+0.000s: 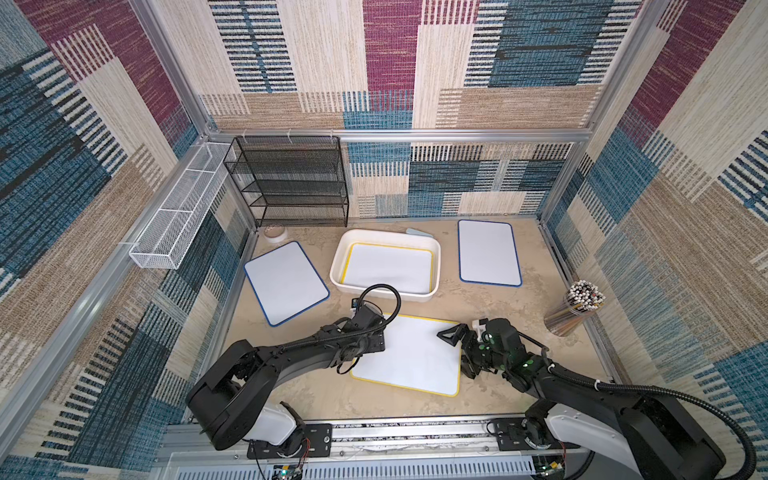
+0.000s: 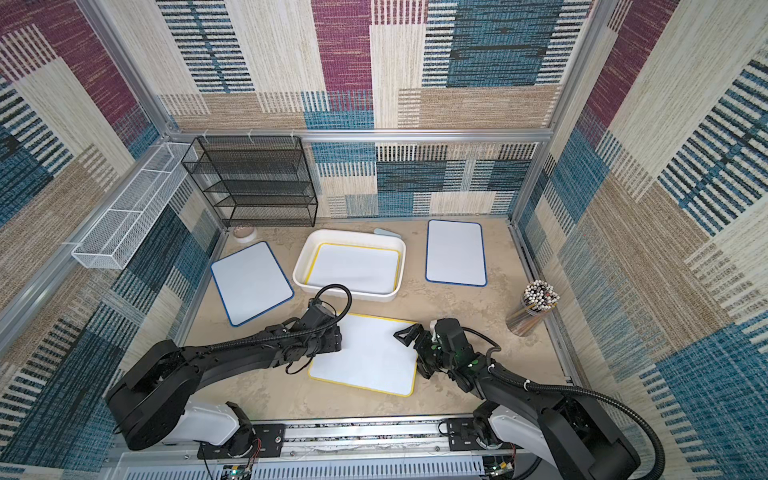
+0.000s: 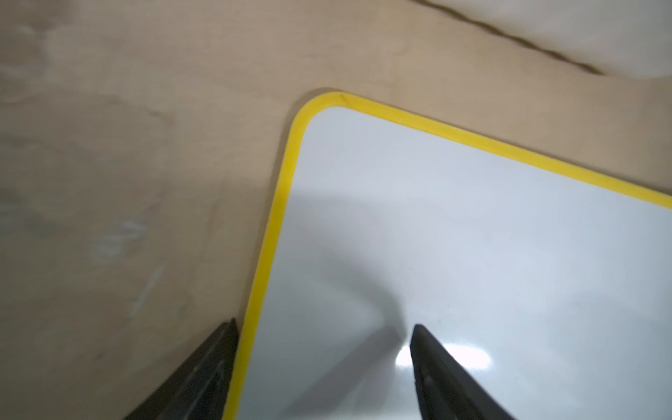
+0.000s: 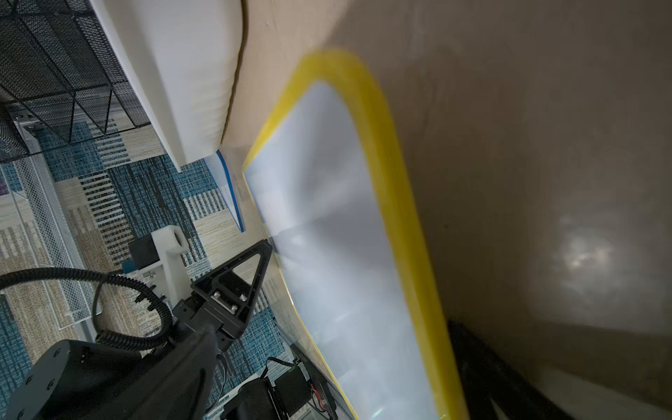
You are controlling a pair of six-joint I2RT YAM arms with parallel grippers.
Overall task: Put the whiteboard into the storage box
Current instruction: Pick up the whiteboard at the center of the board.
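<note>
A yellow-rimmed whiteboard (image 1: 415,361) (image 2: 370,357) lies at the front centre of the table. My left gripper (image 3: 323,325) is open astride its left edge: one finger sits on the bare table, the other over the white face. My right gripper (image 1: 459,351) (image 4: 338,363) is open wide at the board's right edge, with one finger above the board and one on the table side. The storage box (image 1: 434,249) (image 2: 300,266), a white tub, stands behind the board. A second yellow-rimmed whiteboard (image 1: 388,266) lies flat inside it.
Blue-rimmed whiteboards lie left (image 1: 286,282) and right (image 1: 488,253) of the box. A black mesh rack (image 1: 291,183) and a small bowl (image 1: 276,232) stand at the back left, and a white wire basket (image 1: 178,216) hangs on the left wall. A cup of pencils (image 1: 577,309) stands at the right.
</note>
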